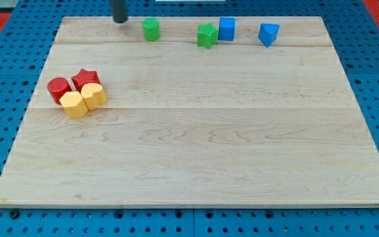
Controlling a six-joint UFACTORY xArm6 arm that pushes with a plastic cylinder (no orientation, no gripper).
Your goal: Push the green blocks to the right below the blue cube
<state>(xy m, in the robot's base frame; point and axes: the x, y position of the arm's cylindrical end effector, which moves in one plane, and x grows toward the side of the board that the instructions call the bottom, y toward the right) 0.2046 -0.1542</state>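
Observation:
A green block, roughly cylindrical, stands near the board's top edge. A green star-shaped block sits to its right, touching the left side of the blue cube. A blue triangular block lies further right. My tip is at the top of the view, left of the green cylinder with a small gap between them.
At the view's left, a red cylinder, a red star and two yellow blocks sit in a tight cluster. The wooden board lies on a blue pegboard.

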